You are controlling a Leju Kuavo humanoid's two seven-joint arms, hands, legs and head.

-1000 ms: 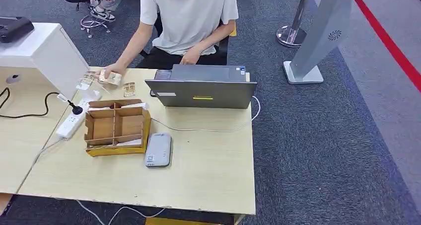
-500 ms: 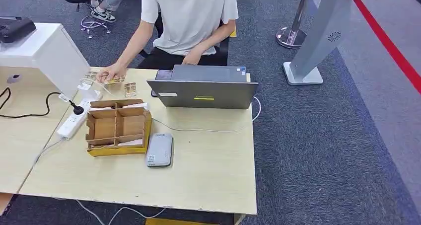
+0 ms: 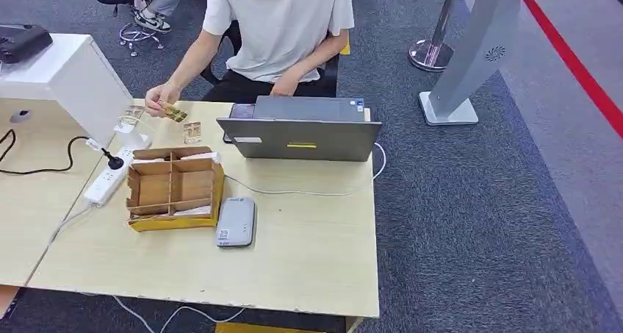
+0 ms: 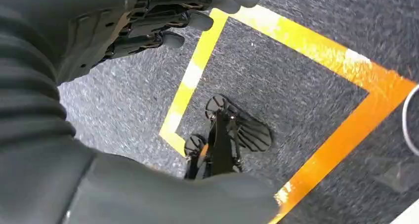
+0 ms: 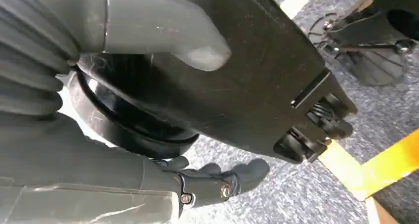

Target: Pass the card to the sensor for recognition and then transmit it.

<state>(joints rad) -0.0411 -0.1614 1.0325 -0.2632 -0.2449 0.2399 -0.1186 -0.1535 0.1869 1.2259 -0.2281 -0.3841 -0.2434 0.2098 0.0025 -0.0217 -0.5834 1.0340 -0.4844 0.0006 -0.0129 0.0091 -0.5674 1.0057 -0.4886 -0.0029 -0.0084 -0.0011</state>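
A person seated behind the table holds a small yellowish card (image 3: 175, 113) in a raised hand (image 3: 157, 98), above the table's back left. The grey card sensor (image 3: 236, 221) lies flat near the middle of the table, beside a cardboard box. My left hand (image 4: 113, 41) hangs over the carpet with its fingers (image 4: 188, 19) apart and nothing in it. My right hand (image 5: 128, 23) also hangs low, with its thumb spread away from its fingers (image 5: 217, 179), and it holds nothing.
A compartmented cardboard box (image 3: 173, 188) stands left of the sensor. A grey laptop (image 3: 300, 129) faces the person, with a cable trailing off its side. A white power strip (image 3: 106, 177) and clear card stands (image 3: 192, 132) lie at back left. A white cabinet (image 3: 70, 79) stands left.
The person's hand has picked the card up from the table's back left and raised it. My left hand has moved down and sideways; my right hand has not visibly moved.
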